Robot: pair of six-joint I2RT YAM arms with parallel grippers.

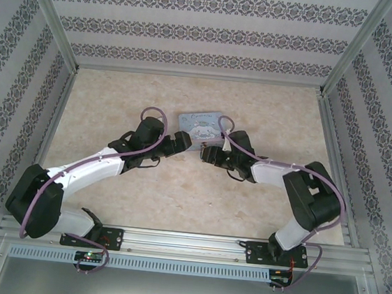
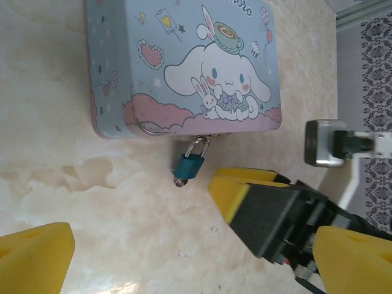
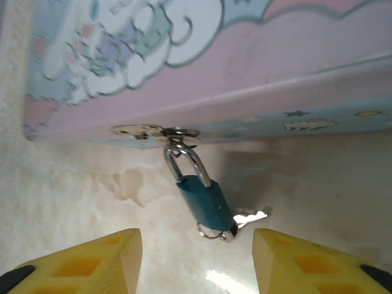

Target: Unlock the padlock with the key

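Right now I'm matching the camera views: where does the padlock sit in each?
Left wrist: padlock at centre, under the tin box.
Right wrist: padlock at centre, hanging from the clasp.
Top external: too small to tell, near the tin box.
Shared landmark: the tin box.

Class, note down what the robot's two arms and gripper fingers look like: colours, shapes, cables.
Both the left arm and right arm have white shells, black joints and a looping purple cable. Fingers are yellow wedges with hollow cut-outs on black mounts.
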